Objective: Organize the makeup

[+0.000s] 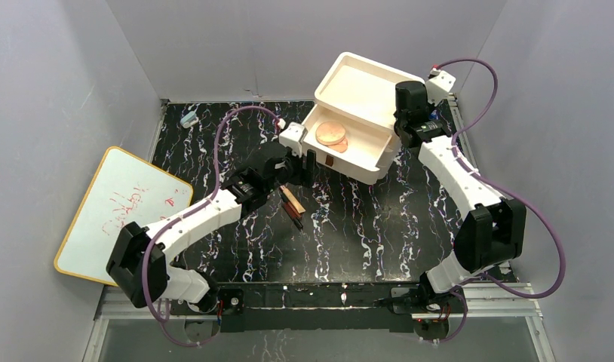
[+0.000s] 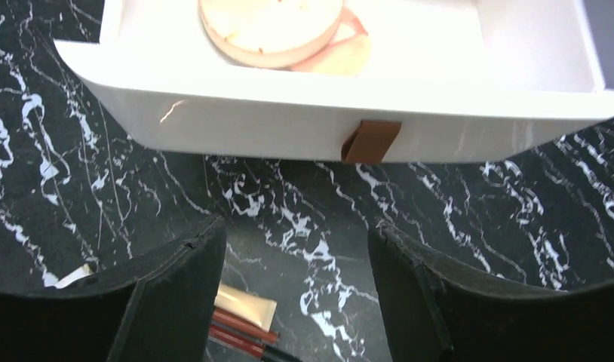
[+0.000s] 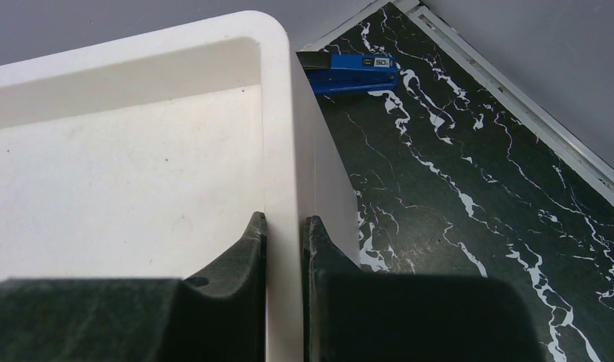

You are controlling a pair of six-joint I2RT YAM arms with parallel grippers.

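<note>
Mid-task: two discs (image 1: 330, 133) lay in the open drawer (image 2: 213, 121). Pencils (image 2: 240, 333) and tan tube (image 2: 247, 303) lay on the table (image 2: 477, 226) by the left gripper (image 2: 296, 234), jaws wide. Right gripper (image 3: 285, 226) pinched the box rim (image 3: 277, 113), likely steadying it. Next likely: grasp pencils, drop into drawer. Whiteboard (image 1: 123, 204) scrawl unreadable; stapler (image 3: 349, 69) tag maybe "50".

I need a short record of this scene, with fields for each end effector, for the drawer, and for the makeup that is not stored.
left end effector: open, empty, above the table in front of the open drawer
right end effector: shut on the top rim wall of the drawer box
drawer contents: larger disc overlapping smaller disc
on the table: tan tube and pencils, side by side
</note>
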